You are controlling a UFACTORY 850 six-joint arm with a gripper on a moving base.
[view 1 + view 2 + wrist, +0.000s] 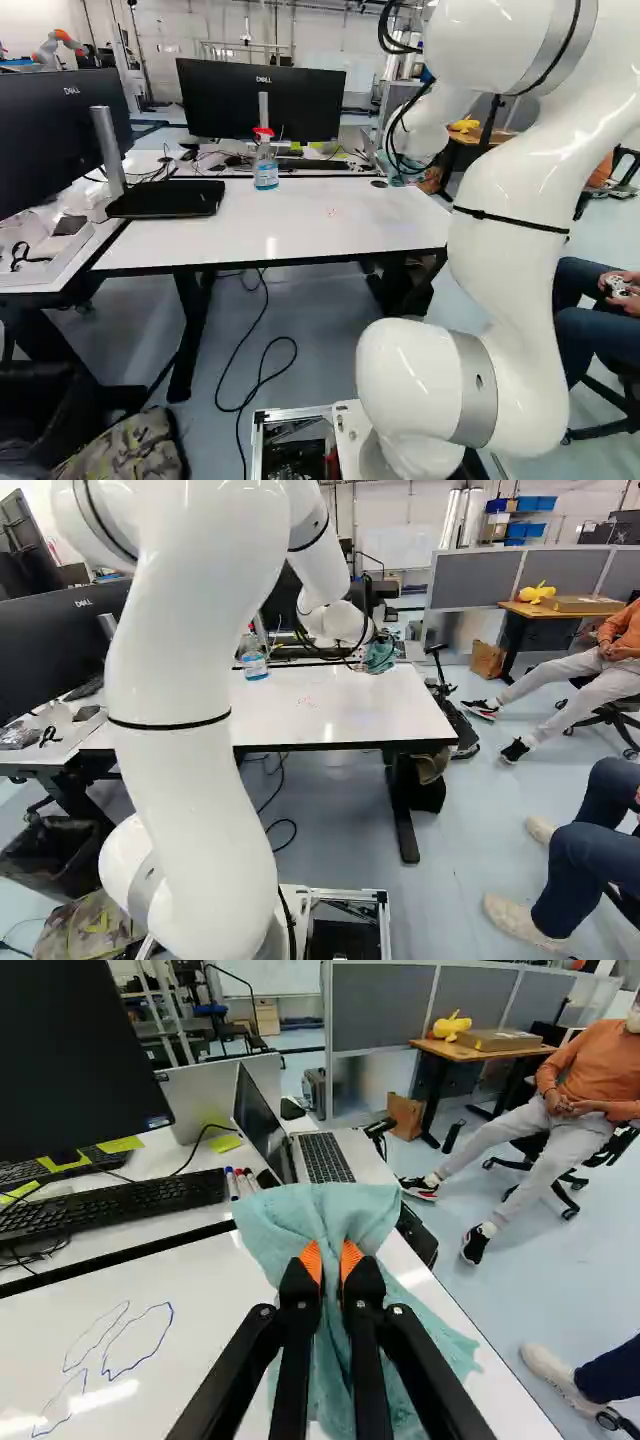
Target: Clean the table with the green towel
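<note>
My gripper (379, 640) is over the far right part of the white table (350, 715), mostly hidden behind the wrist and towel. In the wrist view the gripper (331, 1260) pinches the bunched green towel (325, 1215) between its orange pads. The cloth spreads ahead of the fingers and hangs below them, covering part of the tabletop near the side edge; whether it touches the surface I cannot tell. Blue pen loops (137, 1345) are drawn on the table beside the towel. Small red marks (332, 211) show near the table's middle in the left base view.
A spray bottle (266, 168) stands at the table's far edge. Beyond that edge are a keyboard (110, 1205), markers (240, 1182), an open laptop (322, 1158) and monitors (262, 98). Another monitor's base (165, 199) stands at the left. Another robot (58, 46) is far back.
</note>
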